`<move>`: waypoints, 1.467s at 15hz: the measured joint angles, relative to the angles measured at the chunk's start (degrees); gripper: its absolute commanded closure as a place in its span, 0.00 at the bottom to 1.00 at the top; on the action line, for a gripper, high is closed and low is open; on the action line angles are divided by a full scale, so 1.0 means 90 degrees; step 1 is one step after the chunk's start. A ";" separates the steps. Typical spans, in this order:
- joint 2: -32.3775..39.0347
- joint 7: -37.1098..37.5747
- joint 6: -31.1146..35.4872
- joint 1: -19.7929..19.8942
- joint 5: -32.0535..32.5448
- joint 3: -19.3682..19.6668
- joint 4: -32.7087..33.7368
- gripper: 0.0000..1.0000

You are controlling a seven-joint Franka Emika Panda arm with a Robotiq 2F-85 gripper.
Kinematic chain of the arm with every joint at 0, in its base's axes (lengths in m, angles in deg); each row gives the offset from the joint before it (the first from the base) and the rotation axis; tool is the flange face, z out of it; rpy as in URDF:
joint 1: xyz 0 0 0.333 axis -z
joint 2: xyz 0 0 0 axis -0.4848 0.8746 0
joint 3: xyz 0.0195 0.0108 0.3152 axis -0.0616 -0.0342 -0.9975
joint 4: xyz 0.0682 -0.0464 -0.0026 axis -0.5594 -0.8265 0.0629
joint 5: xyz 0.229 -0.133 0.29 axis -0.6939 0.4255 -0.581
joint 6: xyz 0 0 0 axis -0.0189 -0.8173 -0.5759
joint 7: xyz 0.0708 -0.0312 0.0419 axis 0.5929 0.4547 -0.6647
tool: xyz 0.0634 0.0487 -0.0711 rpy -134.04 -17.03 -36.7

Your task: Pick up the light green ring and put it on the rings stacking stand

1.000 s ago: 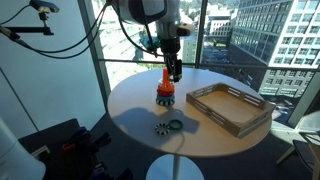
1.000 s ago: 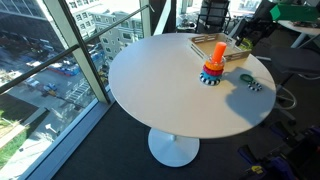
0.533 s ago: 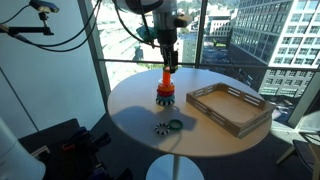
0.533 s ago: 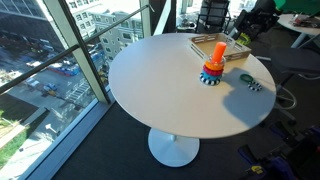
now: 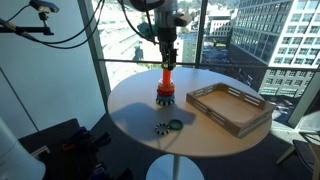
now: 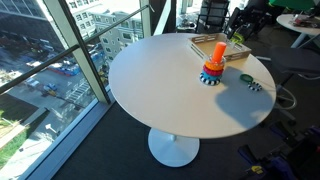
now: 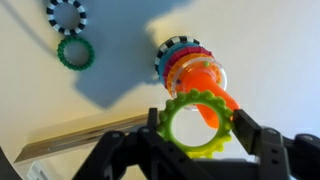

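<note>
In the wrist view my gripper [image 7: 199, 128] is shut on the light green ring [image 7: 200, 151], a bright yellow-green knobbly ring held between both fingers. The rings stacking stand [image 7: 203, 78] is just beyond it; its orange post shows through the ring's hole and several coloured rings sit at its foot. In both exterior views the gripper [image 5: 167, 58] [image 6: 233, 28] hangs close to the stand [image 5: 165, 90] [image 6: 213, 68] on the round white table. The ring itself can just be made out there.
A thinner dark green ring [image 7: 74, 52] [image 5: 176, 124] and a black and white striped ring [image 7: 67, 15] [image 5: 160, 128] lie together on the white table [image 5: 135, 105]. A large light brown rectangular tray [image 5: 236, 108] [image 6: 212, 40] stands beside the stand. Windows surround the table.
The gripper has risen and shifted nearer to the post, still holding the ring. Nothing on the table has moved.
</note>
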 measured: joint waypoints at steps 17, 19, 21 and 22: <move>0.1003 -0.0229 -0.0475 -0.0019 -0.0470 -0.0208 0.0942 0.50; 0.1024 -0.0156 -0.0497 -0.0045 -0.0288 -0.0208 0.0986 0.50; 0.1030 -0.0001 -0.0547 -0.0088 0.0002 -0.0208 0.1047 0.50; 0.1030 0.0106 -0.0593 -0.0117 0.0175 -0.0208 0.1087 0.50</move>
